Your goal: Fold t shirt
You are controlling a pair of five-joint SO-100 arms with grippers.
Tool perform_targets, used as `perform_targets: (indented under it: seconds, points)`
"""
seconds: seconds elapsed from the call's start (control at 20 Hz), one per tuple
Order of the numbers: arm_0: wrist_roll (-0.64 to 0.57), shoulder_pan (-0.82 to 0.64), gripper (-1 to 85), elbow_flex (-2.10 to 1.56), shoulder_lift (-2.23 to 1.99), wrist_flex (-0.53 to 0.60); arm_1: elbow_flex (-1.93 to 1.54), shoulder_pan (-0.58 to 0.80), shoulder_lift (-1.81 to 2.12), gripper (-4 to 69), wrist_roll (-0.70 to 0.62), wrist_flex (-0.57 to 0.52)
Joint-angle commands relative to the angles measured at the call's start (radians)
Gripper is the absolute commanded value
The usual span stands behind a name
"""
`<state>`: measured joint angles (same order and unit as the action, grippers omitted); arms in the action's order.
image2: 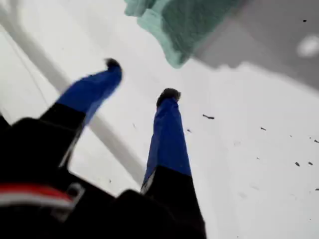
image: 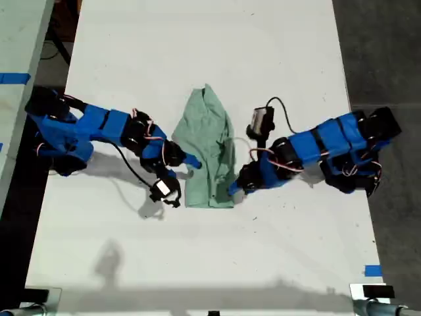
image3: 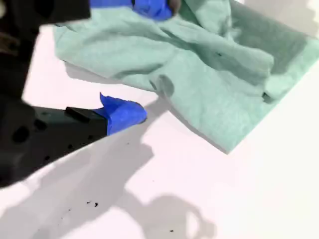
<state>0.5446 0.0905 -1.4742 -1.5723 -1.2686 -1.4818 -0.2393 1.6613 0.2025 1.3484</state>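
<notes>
The t shirt (image: 209, 151) lay rumpled mid-tabletop (image: 197, 39). My first claw (image2: 141, 78) gaped empty short of a corner; my second claw (image3: 147, 59), open, straddled an edge. Best to pinch both hems fully before lifting evenly.

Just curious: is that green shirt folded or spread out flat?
Folded, roughly: the shirt lies as a narrow wrinkled strip with layers doubled over, not spread.

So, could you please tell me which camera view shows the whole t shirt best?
The exterior view: the t shirt lies fully visible between both arms on the white table. The second wrist view shows a wrinkled part close up; the first wrist view catches only a corner.
</notes>
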Motion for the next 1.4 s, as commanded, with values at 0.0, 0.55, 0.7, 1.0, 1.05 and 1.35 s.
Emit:
perform_targets:
  seconds: [0.0, 0.55, 0.7, 1.0, 1.05, 1.35]
  points:
    - [-0.009, 0.038, 36.4, 0.109, 0.104, -0.002, 0.098, 0.003, -0.118, 47.7, 0.012, -0.029]
    - [-0.06, 0.008, -0.3, 0.267, 0.471, 0.002, 0.156, 0.078, -0.385, 36.0, -0.054, -0.124]
    - [-0.092, 0.012, -0.4, 0.374, 0.551, -0.041, 0.218, 0.064, -0.463, 34.0, -0.054, -0.13]
    - [-0.086, 0.015, -0.4, 0.394, 0.543, -0.052, 0.29, 0.025, -0.482, -1.5, 0.04, -0.091]
    - [-0.087, 0.025, -0.4, 0.405, 0.535, -0.055, 0.325, 0.008, -0.483, -1.5, 0.048, -0.066]
    - [-0.006, 0.087, -0.4, 0.416, 0.313, -0.138, 0.634, -0.11, -0.446, -1.5, 0.081, 0.219]
